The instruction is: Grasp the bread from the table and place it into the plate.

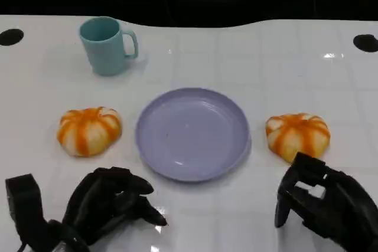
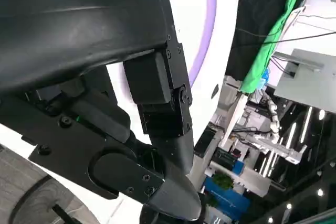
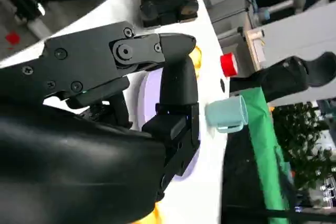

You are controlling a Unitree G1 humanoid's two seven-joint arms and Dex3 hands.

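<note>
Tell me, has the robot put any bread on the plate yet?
Not yet. The purple plate has nothing on it. Both breads sit on the table: the left bread beside the plate, the right bread on its other side. The left robot hand and right robot hand hold nothing; the right one is close to its bread. Grasping, lifting and placing are all still left.

Head camera looks down; both wrist cameras, close behind hands, share the plate (image 1: 192,134).
</note>
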